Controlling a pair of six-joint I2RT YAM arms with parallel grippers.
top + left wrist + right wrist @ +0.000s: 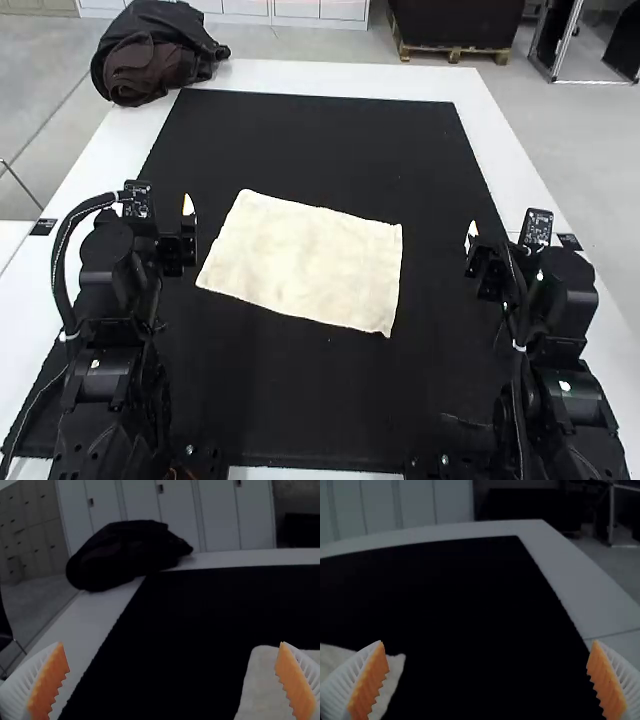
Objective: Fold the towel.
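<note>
Find the towel (305,260) lying flat on the black mat (320,130), slightly askew, between the arms. With that skew, could end up folding into mismatched edges if carried straight across. Might scrape or snag the mat if lowered too far for a pinch, or lose a corner if gripped too shallowly. Lifted unevenly, might bunch or twist. To the sides, see the left tool (171,643) and right tool (489,641) parted, holding nothing. Farther out, at the table's (340,76) far left corner, note a dark bundle (160,60), probably harmless to the fold.
</note>
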